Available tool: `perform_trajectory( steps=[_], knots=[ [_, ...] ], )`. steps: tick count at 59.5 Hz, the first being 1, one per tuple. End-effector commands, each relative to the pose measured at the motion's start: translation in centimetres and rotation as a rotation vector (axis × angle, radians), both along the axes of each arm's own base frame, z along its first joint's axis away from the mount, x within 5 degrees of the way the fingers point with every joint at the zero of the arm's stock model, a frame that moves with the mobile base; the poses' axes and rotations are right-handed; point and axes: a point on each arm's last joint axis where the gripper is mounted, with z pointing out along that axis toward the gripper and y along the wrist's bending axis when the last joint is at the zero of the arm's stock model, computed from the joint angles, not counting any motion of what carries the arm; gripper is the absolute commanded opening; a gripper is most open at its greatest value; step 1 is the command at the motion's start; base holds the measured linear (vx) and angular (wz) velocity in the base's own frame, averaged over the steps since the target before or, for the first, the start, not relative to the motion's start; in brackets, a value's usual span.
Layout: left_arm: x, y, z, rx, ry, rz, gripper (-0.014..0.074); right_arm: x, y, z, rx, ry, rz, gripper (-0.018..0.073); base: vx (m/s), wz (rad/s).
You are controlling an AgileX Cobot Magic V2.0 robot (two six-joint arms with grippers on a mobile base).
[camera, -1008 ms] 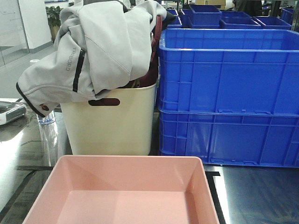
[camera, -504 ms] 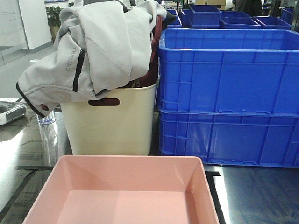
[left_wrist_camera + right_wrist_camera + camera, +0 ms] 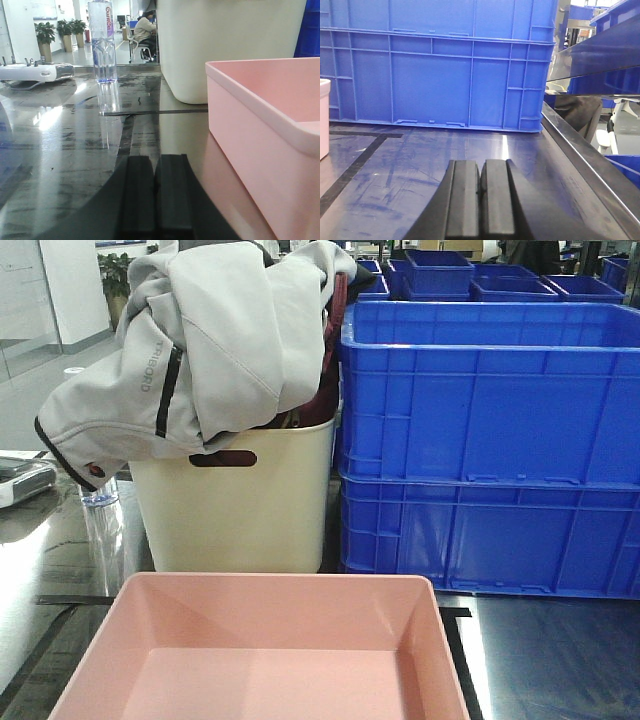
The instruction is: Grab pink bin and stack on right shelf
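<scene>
The glossy shelf bears the pink bin, cream bin, blue crates.

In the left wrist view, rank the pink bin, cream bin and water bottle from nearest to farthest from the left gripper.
1. Pink bin, right beside the left gripper.
2. Cream bin, behind the pink bin.
3. Water bottle, far back, left of centre.

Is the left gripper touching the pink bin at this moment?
Apart. In the left wrist view the left gripper, fingers shut together, is held above the glossy surface, with bare reflective tabletop visible between it and the pink bin wall.
</scene>
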Motion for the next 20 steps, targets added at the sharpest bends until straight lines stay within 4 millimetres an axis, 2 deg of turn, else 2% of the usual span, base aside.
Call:
perform_trajectory(
  steps=[1, 20],
  knots=[
    [-0.13, 0.02, 0.53, -0.019, -0.089, 0.000, -0.0006, -0.19, 0.02, 0.77, -0.021, -0.098, -0.001, -0.0008, 0.00, 0.00],
    [-0.13, 0.02, 0.53, -0.019, -0.089, 0.000, -0.0006, -0.19, 0.02, 0.77, -0.021, -0.098, -0.001, -0.0008, 0.00, 0.00]
  ],
)
